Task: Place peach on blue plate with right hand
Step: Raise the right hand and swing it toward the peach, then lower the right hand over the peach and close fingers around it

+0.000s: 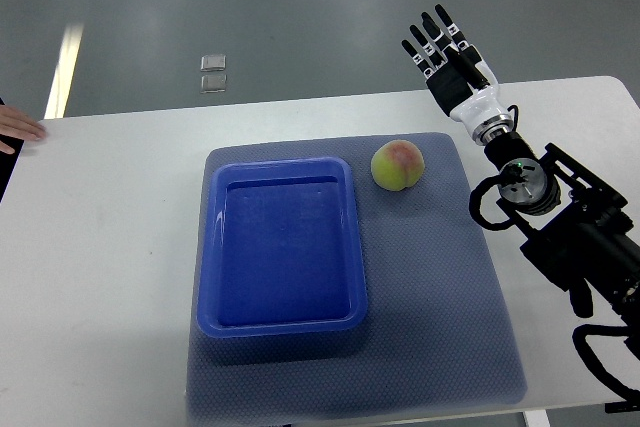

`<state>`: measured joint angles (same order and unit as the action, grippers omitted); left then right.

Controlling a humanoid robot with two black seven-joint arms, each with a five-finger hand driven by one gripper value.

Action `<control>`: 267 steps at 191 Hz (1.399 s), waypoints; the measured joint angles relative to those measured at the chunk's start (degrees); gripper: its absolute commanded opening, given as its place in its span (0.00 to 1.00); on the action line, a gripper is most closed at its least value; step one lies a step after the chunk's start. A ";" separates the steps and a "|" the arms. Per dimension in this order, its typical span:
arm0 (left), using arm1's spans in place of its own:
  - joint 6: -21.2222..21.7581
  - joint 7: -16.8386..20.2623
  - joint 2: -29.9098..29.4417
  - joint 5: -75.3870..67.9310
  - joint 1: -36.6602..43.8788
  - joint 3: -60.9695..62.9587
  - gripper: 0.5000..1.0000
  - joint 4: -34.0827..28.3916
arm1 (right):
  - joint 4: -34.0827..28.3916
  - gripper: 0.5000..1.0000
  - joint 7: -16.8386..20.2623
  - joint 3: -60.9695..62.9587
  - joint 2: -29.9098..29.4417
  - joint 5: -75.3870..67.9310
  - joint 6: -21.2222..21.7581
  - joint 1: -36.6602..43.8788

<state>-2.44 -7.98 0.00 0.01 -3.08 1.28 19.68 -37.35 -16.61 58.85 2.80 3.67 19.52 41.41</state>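
One peach point(398, 164) on grey mat point(440, 297), just beside blue plate point(280, 247) | right hand point(445, 57) spread wide, empty, past table point(100, 247) far edge

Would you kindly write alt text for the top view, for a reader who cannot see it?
A peach sits on a blue-grey mat just right of an empty blue plate on a white table. The robot's right hand, fingers spread and empty, hovers beyond the table's far edge. A person's fingertips rest at the left edge.

Right hand point(448, 59) raised at arm's end, fingers straight, spread, holding nothing.
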 measured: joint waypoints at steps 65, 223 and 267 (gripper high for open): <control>0.33 0.06 0.00 0.00 0.00 0.04 1.00 0.00 | 0.00 0.86 0.06 -0.41 0.05 0.43 -0.13 0.38; -0.17 0.08 0.00 -0.10 0.00 0.04 1.00 0.36 | -6.12 0.86 9.53 -53.67 16.60 51.98 11.08 34.81; -0.36 0.08 0.00 -0.10 0.00 0.03 1.00 0.36 | -6.40 0.86 10.79 -65.45 12.90 55.05 11.04 40.35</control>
<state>-2.81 -7.90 0.00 -0.10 -3.08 1.32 20.05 -43.75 -5.83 -6.60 15.69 58.72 30.56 81.76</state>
